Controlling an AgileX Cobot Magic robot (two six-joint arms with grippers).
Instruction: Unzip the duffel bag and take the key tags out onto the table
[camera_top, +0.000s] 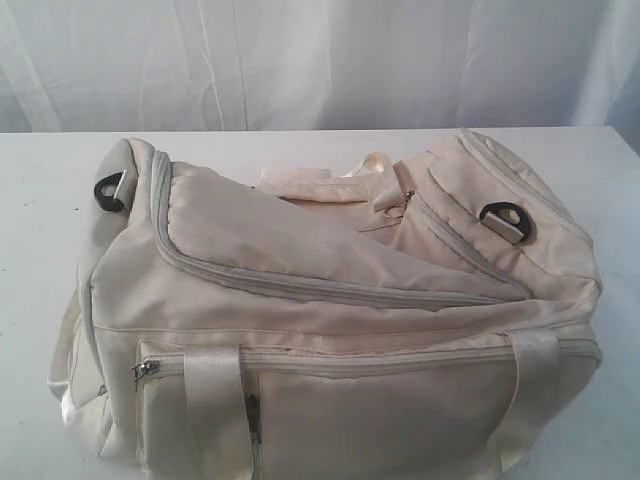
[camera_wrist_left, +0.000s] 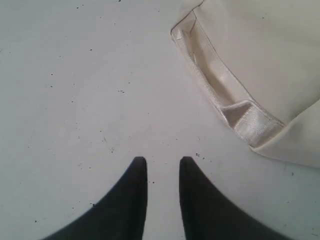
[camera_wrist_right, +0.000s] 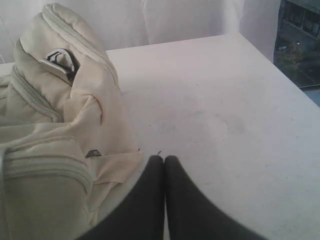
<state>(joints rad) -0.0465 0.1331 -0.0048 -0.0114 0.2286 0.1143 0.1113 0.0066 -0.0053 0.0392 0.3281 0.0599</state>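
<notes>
Duffel bag (camera_top: 330, 330) sits zipped on the surface (camera_top: 40, 200), my left gripper (camera_wrist_left: 162, 160) a little apart and my right gripper (camera_wrist_right: 163, 158) together.

Soft, even light; washed-out whites.
The bag (camera_top: 330, 300) nearly merged with the table (camera_top: 30, 200), casting only faint shadow. Wrist views were grainy, with the left claw (camera_wrist_left: 160, 165) and right claw (camera_wrist_right: 164, 160) soft-edged up close.

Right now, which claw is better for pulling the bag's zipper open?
Probably the left claw: its jaws are apart beside the duffel bag, whose metal zipper pull lies on that side. The right claw is shut.
</notes>
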